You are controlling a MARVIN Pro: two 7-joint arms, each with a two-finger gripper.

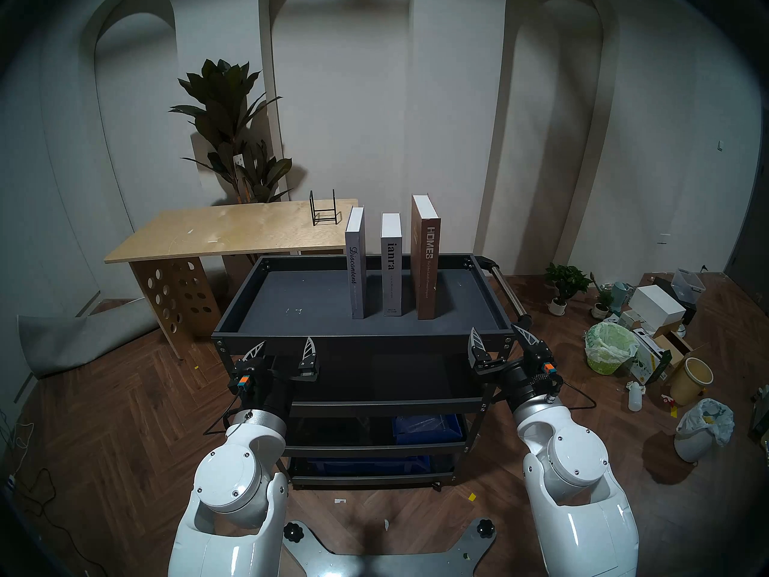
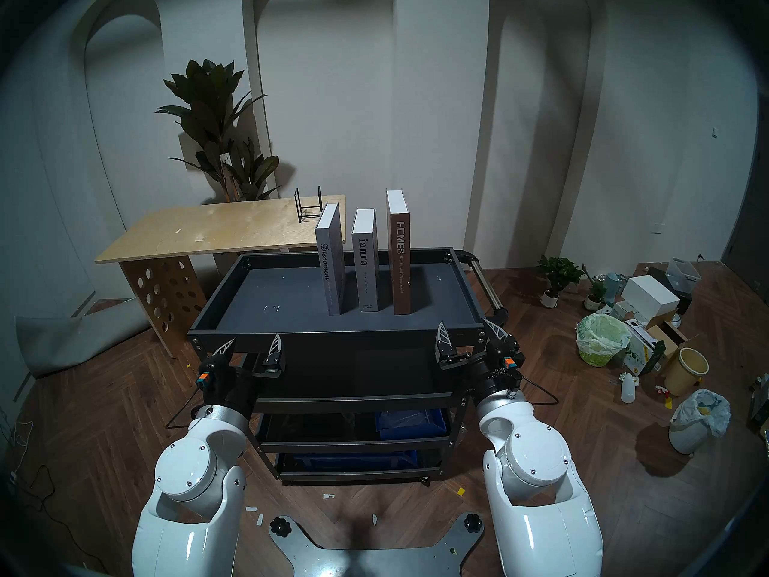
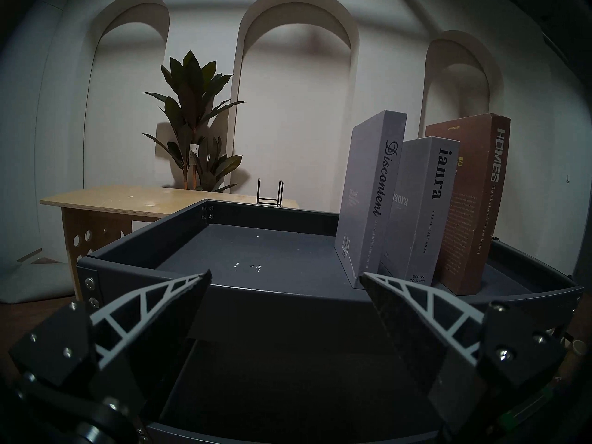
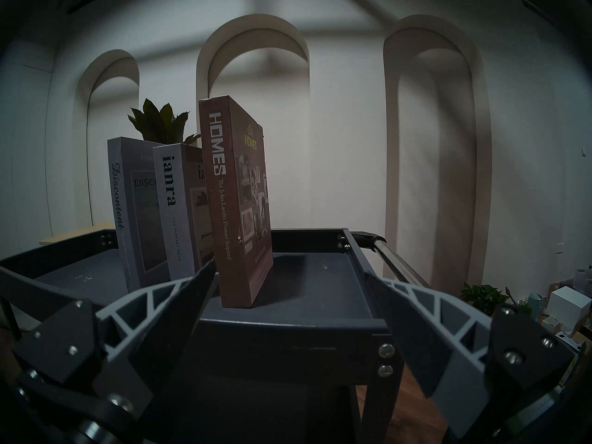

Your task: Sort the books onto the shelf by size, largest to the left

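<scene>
— Both sets of jaws stand spread and empty: the left gripper (image 1: 282, 349) and the right gripper (image 1: 501, 338) sit level in front of the near rim of the shelf (image 1: 358, 338), touching nothing.

— And the books?

— Three stand upright on the top tray, right of its middle, spines toward the robot, with small gaps between them. From left to right: the grey Discontent book (image 1: 356, 268), the shorter light grey ianra book (image 1: 391, 268), then the tall brown HOMES book (image 1: 426, 264), the rightmost.

— So the tallest is on the right?

— Yes. The left half of the tray is bare, apart from a few pale marks.

— What does the right wrist see?

— The HOMES book (image 4: 235, 203) nearest, just beyond its left finger, the other two behind it.

— Around the cart?

— A chrome handle (image 1: 508, 289) on its right side, blue bins (image 1: 428, 429) on lower tiers. Farther left, a wooden table (image 1: 233, 230) carries a black wire rack (image 1: 324, 209), with a tall plant (image 1: 237, 139) behind it. Bins, boxes and potted plants litter the floor at right.
</scene>
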